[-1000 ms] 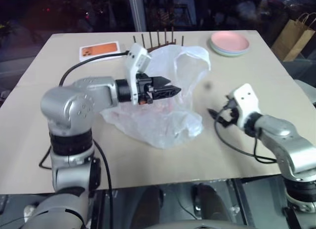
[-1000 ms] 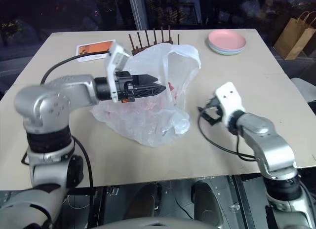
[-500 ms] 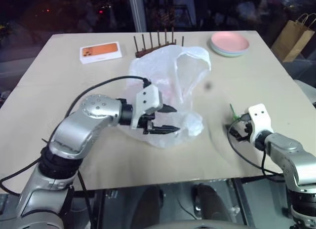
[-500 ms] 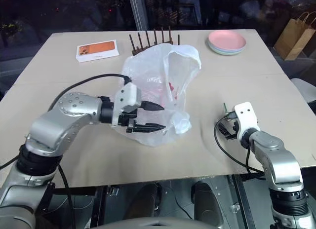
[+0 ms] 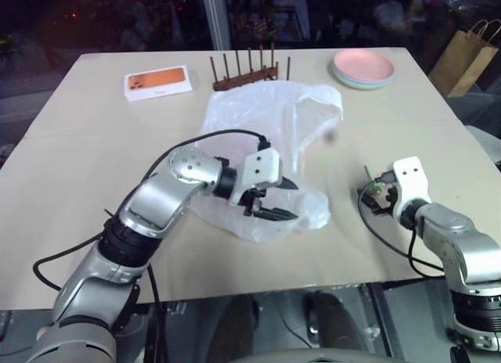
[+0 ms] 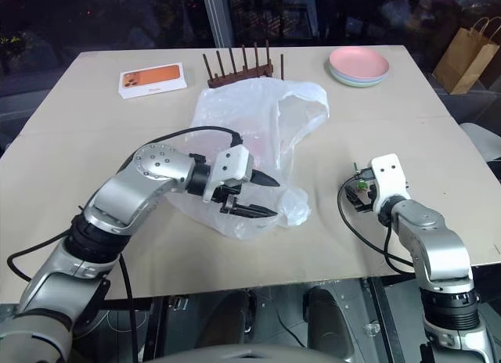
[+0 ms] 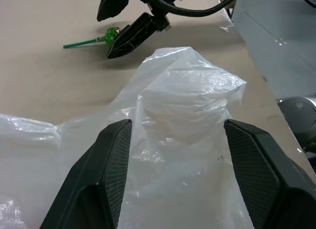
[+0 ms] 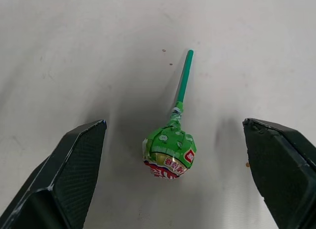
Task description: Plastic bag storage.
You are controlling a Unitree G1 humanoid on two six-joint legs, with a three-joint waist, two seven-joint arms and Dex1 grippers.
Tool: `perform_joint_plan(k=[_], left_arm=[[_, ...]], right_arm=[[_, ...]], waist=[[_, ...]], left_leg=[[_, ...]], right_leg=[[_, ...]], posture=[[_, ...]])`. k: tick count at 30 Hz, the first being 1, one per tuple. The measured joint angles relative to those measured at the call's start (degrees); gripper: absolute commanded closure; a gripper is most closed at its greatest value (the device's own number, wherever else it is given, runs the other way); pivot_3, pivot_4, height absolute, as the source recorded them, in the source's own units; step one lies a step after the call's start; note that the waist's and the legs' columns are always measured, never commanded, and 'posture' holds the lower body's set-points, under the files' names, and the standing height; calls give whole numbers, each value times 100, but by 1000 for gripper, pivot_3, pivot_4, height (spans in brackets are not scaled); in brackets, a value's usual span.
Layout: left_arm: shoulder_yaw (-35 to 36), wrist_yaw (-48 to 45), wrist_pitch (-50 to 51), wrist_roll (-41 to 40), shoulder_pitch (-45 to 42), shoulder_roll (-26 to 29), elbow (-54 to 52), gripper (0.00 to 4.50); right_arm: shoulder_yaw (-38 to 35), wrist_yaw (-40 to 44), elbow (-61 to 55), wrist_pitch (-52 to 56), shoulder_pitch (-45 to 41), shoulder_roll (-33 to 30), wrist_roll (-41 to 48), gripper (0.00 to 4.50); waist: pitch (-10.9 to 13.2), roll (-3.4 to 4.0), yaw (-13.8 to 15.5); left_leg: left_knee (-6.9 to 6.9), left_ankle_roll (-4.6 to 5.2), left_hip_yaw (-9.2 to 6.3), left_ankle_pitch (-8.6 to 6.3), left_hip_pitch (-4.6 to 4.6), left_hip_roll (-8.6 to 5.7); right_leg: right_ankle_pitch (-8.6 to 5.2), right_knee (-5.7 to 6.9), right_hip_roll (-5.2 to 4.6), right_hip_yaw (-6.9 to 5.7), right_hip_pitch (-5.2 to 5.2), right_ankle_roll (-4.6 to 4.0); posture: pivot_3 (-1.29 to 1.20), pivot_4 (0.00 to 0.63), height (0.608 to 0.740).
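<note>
Left wrist view puts a puckered fold of the plastic bag (image 7: 185, 105) between my left claw (image 7: 177, 155) fingers, spread wide, not yet pinched. The bag sprawls mid-counter (image 5: 94, 128), long axis running away toward the rack (image 5: 249, 72). My right claw (image 8: 175, 174), fully spread, straddles a green lollipop (image 8: 170, 152), well apart from the bag.

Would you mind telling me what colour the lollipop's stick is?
The lollipop has a green stick; the right wrist view shows it best.
</note>
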Motion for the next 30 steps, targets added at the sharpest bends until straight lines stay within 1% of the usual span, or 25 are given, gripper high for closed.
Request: perform_joint_plan(k=[3,7,11,12,13,15,17,18,21,24,27,28,29,30], left_arm=[[-94,-28,-252,222,-88,-88,42,1447],[-679,-206,-726,750,-486,-374,460,1447],[-1121,-424,-1124,1167,-704,-628,987,1447],[-1222,-506,-1229,1274,-774,-697,1161,1956],[-1365,-598,-1422,1431,-862,-790,1431,2241],[-1402,-715,-1545,1495,-874,-864,1634,3110],[-1409,-861,-1594,1521,-879,-927,1785,4084],[-1403,-940,-1609,1519,-885,-956,1857,4456],[-1221,-1122,-1490,1314,-882,-940,1892,4456],[-731,-1303,-1070,841,-865,-735,1675,4456],[-158,-1448,-584,280,-676,-399,1369,4456],[144,-1526,-380,-7,-529,-183,1202,4456],[293,-1550,-288,-133,-472,-77,1156,4456],[624,-1558,-155,-371,-328,87,1021,4456]], right_arm=[[-6,-38,-26,12,7,5,1,0],[-12,-61,-69,107,3,25,18,0],[-43,-106,-183,190,33,26,23,0],[-61,-128,-219,224,45,27,23,0],[-96,-166,-279,250,59,34,23,0],[-127,-183,-328,282,67,34,23,0],[-140,-195,-376,335,84,35,23,0],[-142,-205,-416,360,104,39,25,0],[-149,-228,-539,433,115,64,38,0],[-161,-251,-567,472,115,69,46,0],[-171,-253,-588,469,114,70,52,0],[-185,-246,-597,468,125,68,56,0],[-202,-242,-595,468,131,68,57,0],[-211,-211,-600,466,132,67,74,0]], waist=[[0,0,3],[0,0,40],[0,0,26],[0,0,25],[0,0,22],[0,0,6],[0,1,5],[0,1,7],[1,1,-1],[1,2,-11],[2,3,-25],[2,4,-37],[2,5,-30],[3,5,-25]], left_leg=[[0,0,0,0,0,0],[3,0,1,0,-1,-2],[1,0,0,0,-1,0],[1,0,-1,0,-1,0],[1,0,0,0,-1,0],[1,0,0,0,-1,0],[1,0,-1,0,-1,1],[1,0,-1,0,-1,1],[1,0,-1,0,-2,1],[0,1,-2,0,-1,3],[-1,1,-2,0,0,6],[-4,1,-2,0,0,8],[-4,1,-4,0,0,9],[-4,1,-5,0,0,9]], right_leg=[[0,0,0,0,0,0],[0,-2,0,0,2,0],[0,-2,2,0,1,0],[0,-2,2,0,1,0],[0,-2,2,0,1,0],[0,-2,2,0,1,0],[0,-2,2,0,1,0],[0,-2,2,0,1,0],[0,-2,2,0,1,0],[0,-1,3,0,0,0],[-1,-2,4,0,0,-1],[-1,-2,6,0,-1,-1],[-1,-1,7,-2,-1,-1],[-1,-2,7,-3,-1,-1]], posture=[[0,150,740],[0,150,740],[0,150,740],[0,150,740],[0,150,740],[0,150,740],[0,150,740],[0,150,740],[0,150,740],[0,150,740],[0,150,740],[0,150,740],[0,150,740],[0,150,740]])
